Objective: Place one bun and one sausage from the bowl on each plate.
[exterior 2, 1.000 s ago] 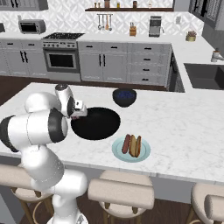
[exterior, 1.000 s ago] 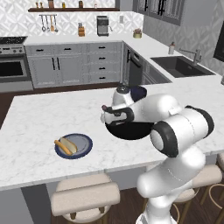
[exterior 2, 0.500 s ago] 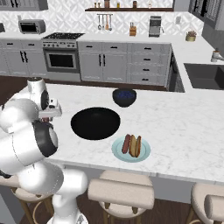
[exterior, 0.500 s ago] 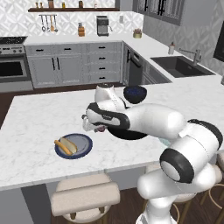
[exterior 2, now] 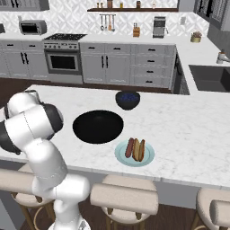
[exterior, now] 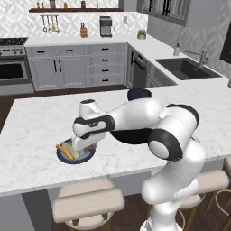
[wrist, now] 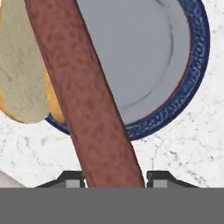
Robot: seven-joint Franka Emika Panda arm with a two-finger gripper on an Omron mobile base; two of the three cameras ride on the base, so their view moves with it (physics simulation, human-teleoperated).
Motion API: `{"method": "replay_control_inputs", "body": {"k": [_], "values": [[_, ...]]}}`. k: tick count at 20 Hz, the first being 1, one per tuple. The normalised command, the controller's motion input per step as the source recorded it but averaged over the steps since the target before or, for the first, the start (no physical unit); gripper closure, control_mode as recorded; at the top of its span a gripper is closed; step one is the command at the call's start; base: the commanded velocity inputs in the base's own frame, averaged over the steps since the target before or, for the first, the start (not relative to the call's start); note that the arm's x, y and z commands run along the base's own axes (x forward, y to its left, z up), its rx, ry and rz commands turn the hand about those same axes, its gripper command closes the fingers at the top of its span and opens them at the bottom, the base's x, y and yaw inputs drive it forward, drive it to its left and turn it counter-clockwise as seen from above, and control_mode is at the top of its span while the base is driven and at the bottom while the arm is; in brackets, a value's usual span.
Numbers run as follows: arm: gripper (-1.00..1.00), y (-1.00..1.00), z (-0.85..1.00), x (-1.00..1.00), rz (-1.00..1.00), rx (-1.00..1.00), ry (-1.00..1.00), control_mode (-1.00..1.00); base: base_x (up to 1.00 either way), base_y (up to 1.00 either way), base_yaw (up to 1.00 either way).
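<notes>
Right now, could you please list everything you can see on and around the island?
black bowl: one, black, island centre, nothing in it.
teal plate: one, pale teal, near edge, carrying a bun and a sausage.
navy plate: one, dark blue rim, grey centre, under the hand, with a bun on it.
held sausage: one, reddish brown, over the navy plate.
small bowl: one, dark blue, behind the black bowl.
stools: several, beige, along the near edge.
hand: one, closed on the held sausage.

In the hand view, the sausage is running off the frame at 12 o'clock, hiding part of the navy plate. The bun is being cut off at 9 o'clock. In the left base view, the arm is covering most of the black bowl.
</notes>
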Motion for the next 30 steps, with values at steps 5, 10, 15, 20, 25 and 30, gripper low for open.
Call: {"method": "replay_control_inputs", "body": {"k": [5, 10, 15, 20, 25, 30], "values": [[1.0, 0.45, -0.12, 0.54, 0.13, -0.01, 0.2, -1.0, 0.0, 0.0, 0.0], [1.0, 0.04, 0.0, 0.09, 0.01, -0.01, 0.04, -1.0, 0.0, 0.0, 0.0], [1.0, 0.0, -0.31, -0.02, 0.0, 0.0, -0.01, -1.0, 0.0, 0.0, 0.0], [1.0, -0.16, -0.31, -0.15, 0.0, 0.0, -0.1, -1.0, 0.0, 0.0, 0.0], [1.0, -0.08, -0.07, 0.0, 0.0, 0.0, -0.01, -1.0, 0.0, 0.0, 0.0], [-1.0, -0.02, 0.0, 0.0, 0.0, 0.0, 0.0, -1.0, 0.0, 0.0, 0.0]]}}
